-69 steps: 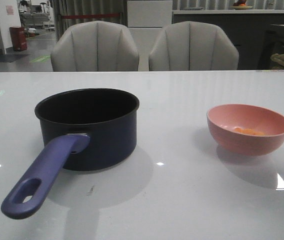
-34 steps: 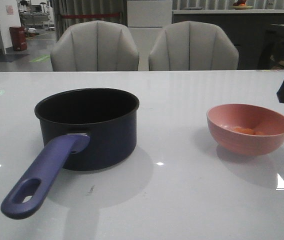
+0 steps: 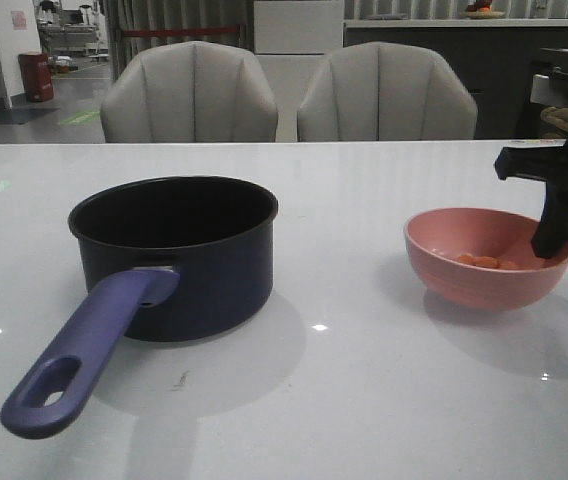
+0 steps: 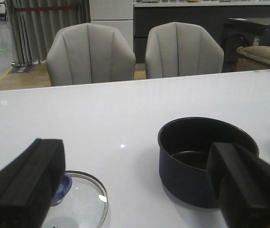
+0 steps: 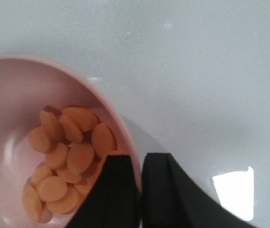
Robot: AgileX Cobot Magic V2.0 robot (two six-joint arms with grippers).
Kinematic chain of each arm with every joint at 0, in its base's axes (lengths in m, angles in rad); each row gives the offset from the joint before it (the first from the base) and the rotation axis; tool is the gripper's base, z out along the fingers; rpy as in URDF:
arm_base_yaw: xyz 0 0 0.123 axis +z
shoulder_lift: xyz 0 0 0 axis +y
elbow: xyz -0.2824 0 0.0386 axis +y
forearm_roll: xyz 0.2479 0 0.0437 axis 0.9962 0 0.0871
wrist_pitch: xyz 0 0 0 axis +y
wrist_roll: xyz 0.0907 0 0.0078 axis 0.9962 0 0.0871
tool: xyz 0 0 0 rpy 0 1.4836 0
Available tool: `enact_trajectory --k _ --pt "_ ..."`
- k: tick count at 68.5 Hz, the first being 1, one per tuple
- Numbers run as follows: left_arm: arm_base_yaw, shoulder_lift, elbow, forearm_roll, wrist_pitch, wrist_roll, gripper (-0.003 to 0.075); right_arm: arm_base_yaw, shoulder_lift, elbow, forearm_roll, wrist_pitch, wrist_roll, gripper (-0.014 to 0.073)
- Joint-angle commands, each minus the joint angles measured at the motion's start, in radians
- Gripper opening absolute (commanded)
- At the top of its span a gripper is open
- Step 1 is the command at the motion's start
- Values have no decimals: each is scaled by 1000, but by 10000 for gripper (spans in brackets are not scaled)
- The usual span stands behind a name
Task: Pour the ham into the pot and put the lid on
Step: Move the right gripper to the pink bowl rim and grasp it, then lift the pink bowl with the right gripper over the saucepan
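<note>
Right end effector (image 5: 137,190) pinches the pink round bowl's (image 3: 464,285) right rim — one finger inside, beside the orange ham slices (image 5: 66,161). Left end effector (image 4: 135,190) hangs open, with the dark navy saucepan (image 3: 179,260) left on the white tabletop (image 3: 364,400).

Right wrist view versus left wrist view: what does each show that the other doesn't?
Only the right wrist view shows the ham slices piled in the pink bowl, with the right hand clamped on the bowl's rim. Only the left wrist view shows the pot, empty, the lid lying flat beside it, two chairs, and the open left hand. Both share the white table.
</note>
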State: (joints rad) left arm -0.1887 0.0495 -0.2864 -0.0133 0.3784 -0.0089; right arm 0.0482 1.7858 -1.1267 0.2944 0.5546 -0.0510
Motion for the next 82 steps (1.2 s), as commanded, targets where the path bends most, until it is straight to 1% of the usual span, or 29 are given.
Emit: enact_trajectory --k 1,9,16,27,33,46,52,63,69,78,82 --pt "-8 10 -28 -1 -81 -1 637 2 -62 -64 16 -8 -45 137" --pt "-8 10 -28 -1 -81 -1 637 25 -98 -96 17 -4 -80 138" --pt "-8 10 -28 -1 -81 -1 637 74 -134 -142 21 20 -104 138" --pt "-8 10 -28 -1 -81 -1 637 186 -145 -277 21 115 -120 138" --pt "-8 10 -28 -1 -81 -1 637 261 -140 -352 22 133 -120 138" --pt "-8 10 -28 -1 -81 -1 637 401 -85 -482 22 119 -101 138" --pt "-8 10 -28 -1 -81 -1 637 440 -37 -536 22 112 -78 138" --pt "-8 10 -28 -1 -81 -1 637 490 58 -616 20 111 -75 138" --pt "-8 10 -28 -1 -81 -1 637 502 96 -644 -4 92 -75 138" --pt "-8 10 -28 -1 -81 -1 637 509 96 -642 -83 -22 -75 138" --pt "-8 10 -28 -1 -81 -1 637 509 81 -629 -95 -86 -75 138"
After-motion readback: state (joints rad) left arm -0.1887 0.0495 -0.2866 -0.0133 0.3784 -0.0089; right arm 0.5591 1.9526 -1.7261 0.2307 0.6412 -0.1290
